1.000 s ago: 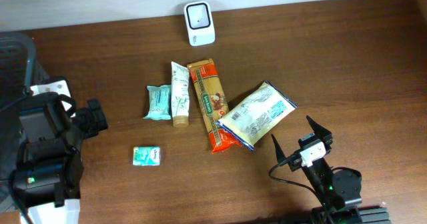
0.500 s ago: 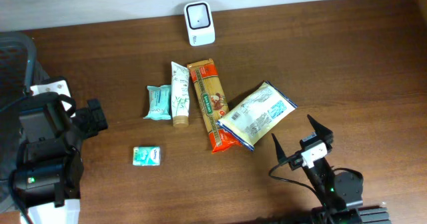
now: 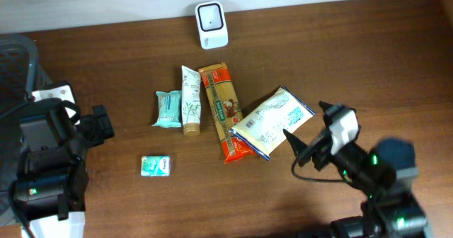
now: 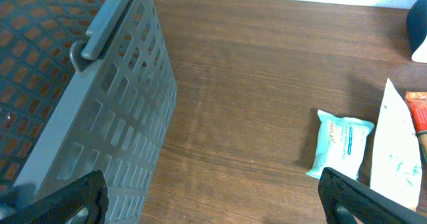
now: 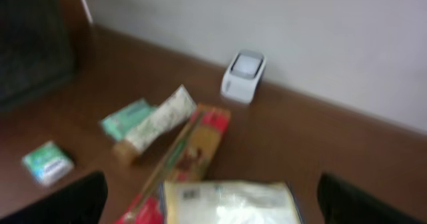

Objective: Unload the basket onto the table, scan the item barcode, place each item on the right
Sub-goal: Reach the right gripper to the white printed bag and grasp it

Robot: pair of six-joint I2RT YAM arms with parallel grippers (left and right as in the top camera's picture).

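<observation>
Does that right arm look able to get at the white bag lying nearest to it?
Probably yes. The right gripper hangs open right by the white bag at its near edge, with nothing between them. The bag's lower corner overlaps the pasta packet, so grabbing there might disturb both.

A dark brown wood-grain counter fills the overhead view. A plain pale wall runs along its edge at 12 o'clock. A grey lattice basket stands at 9 o'clock. The light is soft and even.
</observation>
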